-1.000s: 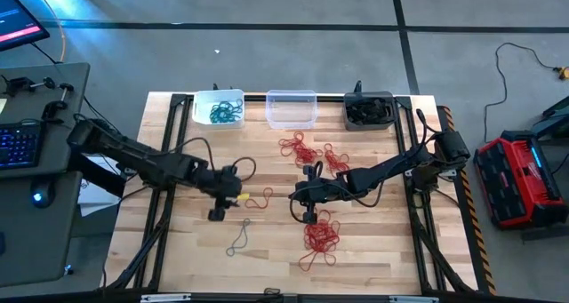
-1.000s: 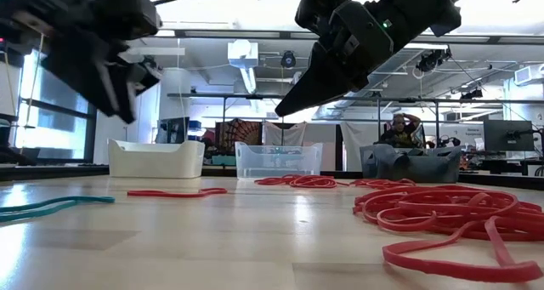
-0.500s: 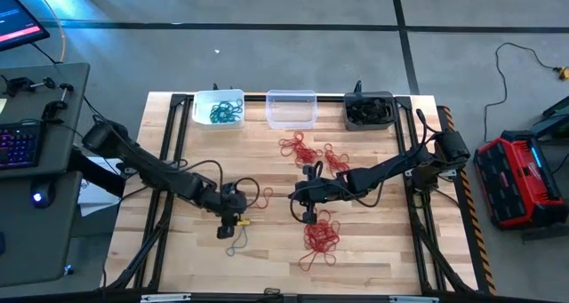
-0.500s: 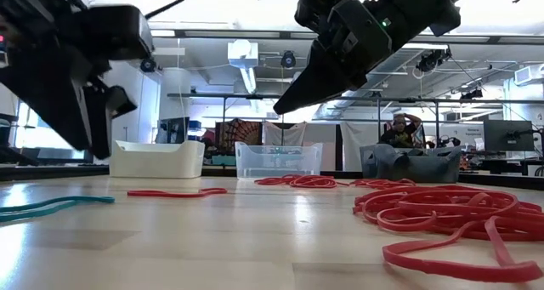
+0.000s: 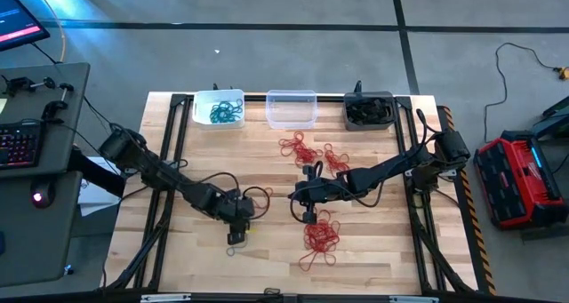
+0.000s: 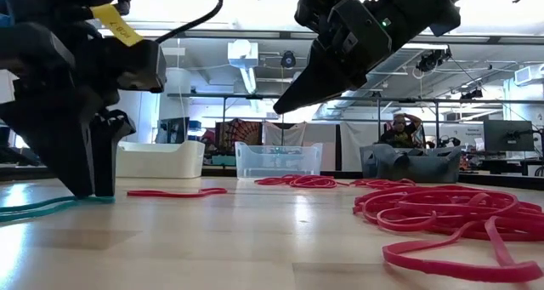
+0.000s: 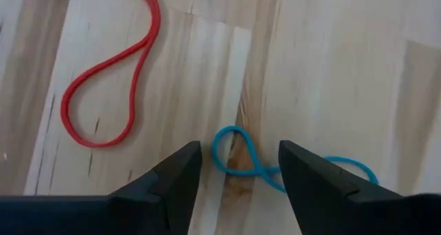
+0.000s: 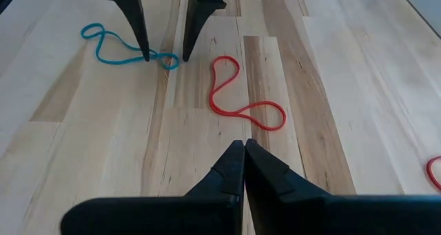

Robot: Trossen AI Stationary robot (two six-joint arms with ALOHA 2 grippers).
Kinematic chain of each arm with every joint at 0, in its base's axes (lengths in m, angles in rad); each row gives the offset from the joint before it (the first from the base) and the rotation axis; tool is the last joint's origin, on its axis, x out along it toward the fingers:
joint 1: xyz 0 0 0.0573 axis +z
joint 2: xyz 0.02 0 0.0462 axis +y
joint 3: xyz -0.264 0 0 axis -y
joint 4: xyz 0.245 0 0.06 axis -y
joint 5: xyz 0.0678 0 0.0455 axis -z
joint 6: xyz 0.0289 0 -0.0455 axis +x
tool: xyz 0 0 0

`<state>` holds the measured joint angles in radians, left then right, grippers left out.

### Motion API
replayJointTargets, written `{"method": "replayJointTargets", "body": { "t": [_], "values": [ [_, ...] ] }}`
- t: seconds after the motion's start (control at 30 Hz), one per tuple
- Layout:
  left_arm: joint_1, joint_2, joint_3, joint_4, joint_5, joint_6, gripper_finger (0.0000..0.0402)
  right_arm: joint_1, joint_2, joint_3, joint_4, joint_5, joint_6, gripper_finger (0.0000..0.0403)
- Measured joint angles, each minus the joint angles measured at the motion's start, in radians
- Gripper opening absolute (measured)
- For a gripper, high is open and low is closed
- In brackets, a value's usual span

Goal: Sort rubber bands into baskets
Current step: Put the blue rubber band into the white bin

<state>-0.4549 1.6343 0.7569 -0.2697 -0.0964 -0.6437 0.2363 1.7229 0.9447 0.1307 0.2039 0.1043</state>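
- Closest to the front edge of the bench (image 5: 373, 250) we've got a big tangle of red rubber bands (image 5: 320, 236), just lying loose.
- Left of that, the left hand (image 5: 235, 238) is down at the wood with its fingers about half open, straddling one end of a lone teal band (image 7: 242, 159). Tips are on either side of the loop, nothing pinched yet.
- Right next to it there's a single red band (image 8: 238, 100) in a squiggly figure-eight shape, flat on the bench and apart from the teal one.
- The right hand (image 5: 308, 216) hangs mid-bench above the wood, just behind the red tangle, fingers clamped tight together with nothing between them.
- Further back, another scatter of red bands (image 5: 307, 150) is spread out in front of the tubs.
- Along the far edge sit the three baskets in a row: white basket (image 5: 218, 107) with teal bands in it, clear basket (image 5: 291, 107) in the middle, dark grey basket (image 5: 369, 109) with dark bands inside.
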Motion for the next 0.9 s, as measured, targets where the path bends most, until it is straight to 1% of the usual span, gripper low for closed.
{"method": "replayJointTargets", "body": {
  "t": [0.1,0.23,0.33,0.5,0.53,0.73,0.9],
  "values": [
    [-0.009,0.020,0.009,-0.009,-0.033,0.000,0.0178,0.000,0.000,0.000,-0.001,0.000,-0.002,0.0000],
    [-0.025,0.025,0.025,-0.066,-0.078,0.025,0.0142,0.000,0.000,0.000,-0.004,0.000,-0.008,0.0000],
    [-0.027,0.028,0.041,-0.106,-0.088,0.063,0.0099,0.000,0.000,0.000,-0.006,0.000,-0.008,0.0000],
    [-0.028,0.029,0.071,-0.181,-0.100,0.098,0.0015,0.000,0.000,0.000,-0.006,0.000,-0.008,0.0000],
    [-0.027,0.030,0.080,-0.203,-0.100,0.104,0.0008,0.000,0.000,0.000,-0.006,0.000,-0.008,0.0000],
    [-0.027,0.031,0.146,-0.305,-0.118,0.135,0.0002,0.000,0.000,0.000,-0.006,0.000,-0.008,0.0000],
    [-0.004,0.021,0.193,-0.348,-0.127,0.151,0.0001,0.000,0.000,0.000,-0.002,0.000,-0.008,0.0000]
  ]
}}
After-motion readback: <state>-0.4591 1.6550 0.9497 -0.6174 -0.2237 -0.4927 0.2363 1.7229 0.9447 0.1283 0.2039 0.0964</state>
